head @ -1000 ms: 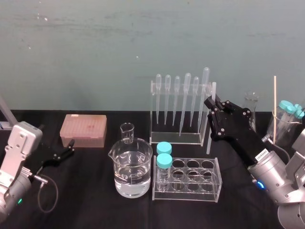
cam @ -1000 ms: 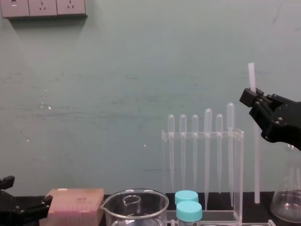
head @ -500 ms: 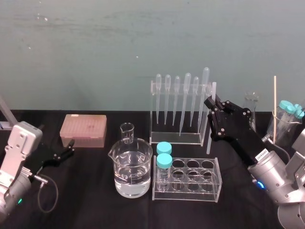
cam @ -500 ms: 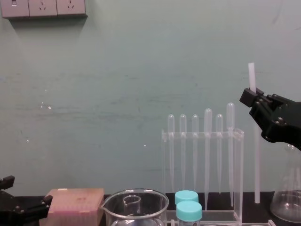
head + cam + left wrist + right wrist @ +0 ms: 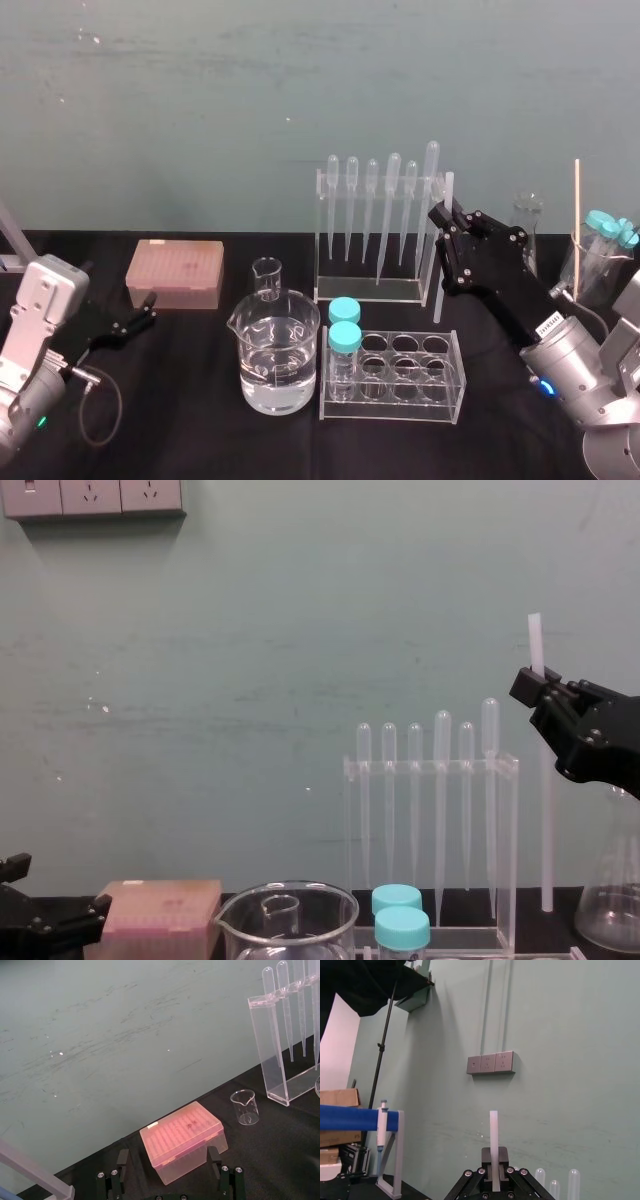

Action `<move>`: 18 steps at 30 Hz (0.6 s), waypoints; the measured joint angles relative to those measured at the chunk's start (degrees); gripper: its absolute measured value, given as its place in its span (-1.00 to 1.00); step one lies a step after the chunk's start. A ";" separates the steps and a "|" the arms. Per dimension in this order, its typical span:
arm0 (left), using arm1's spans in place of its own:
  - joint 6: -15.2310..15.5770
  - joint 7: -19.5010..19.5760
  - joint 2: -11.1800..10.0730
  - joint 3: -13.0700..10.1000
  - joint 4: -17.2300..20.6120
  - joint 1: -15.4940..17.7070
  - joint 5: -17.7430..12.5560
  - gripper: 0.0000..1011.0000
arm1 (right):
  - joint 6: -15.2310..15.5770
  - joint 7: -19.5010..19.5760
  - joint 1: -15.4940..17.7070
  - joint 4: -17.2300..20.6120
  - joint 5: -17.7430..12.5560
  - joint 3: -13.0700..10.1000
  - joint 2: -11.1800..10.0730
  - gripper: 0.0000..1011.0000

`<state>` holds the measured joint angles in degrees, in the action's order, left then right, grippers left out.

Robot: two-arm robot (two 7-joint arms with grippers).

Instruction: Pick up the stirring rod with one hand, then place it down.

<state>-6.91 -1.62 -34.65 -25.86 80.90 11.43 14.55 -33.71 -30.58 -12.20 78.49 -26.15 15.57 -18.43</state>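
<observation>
Head view: black right gripper (image 5: 441, 214) fingers clamped on long translucent-white stirring rod (image 5: 438, 290), upright, just beside clear pipette rack (image 5: 366, 292). Black left gripper (image 5: 135, 320) parked near pink tip box (image 5: 175, 272).
Chest view: rod (image 5: 546, 830) top above fingers, free room overhead.
Left wrist view: fingers (image 5: 123, 1162) spread, empty.

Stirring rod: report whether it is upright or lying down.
Upright. In the chest view the stirring rod runs nearly vertical, with the right hand shut on its upper part.
</observation>
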 joint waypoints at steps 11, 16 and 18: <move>0.00 0.00 0.00 0.00 0.00 0.00 0.00 0.98 | 0.00 0.00 0.00 0.00 0.00 0.00 0.00 -0.86; 0.00 0.00 0.00 0.00 0.00 0.00 0.00 0.98 | 0.00 0.00 0.00 0.00 0.00 0.00 0.00 -0.86; 0.00 0.00 0.00 0.00 0.00 0.00 0.00 0.98 | 0.00 0.00 0.00 0.00 0.00 0.00 0.00 -0.86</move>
<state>-6.91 -1.62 -34.65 -25.86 80.90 11.43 14.55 -33.72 -30.58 -12.20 78.49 -26.15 15.57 -18.43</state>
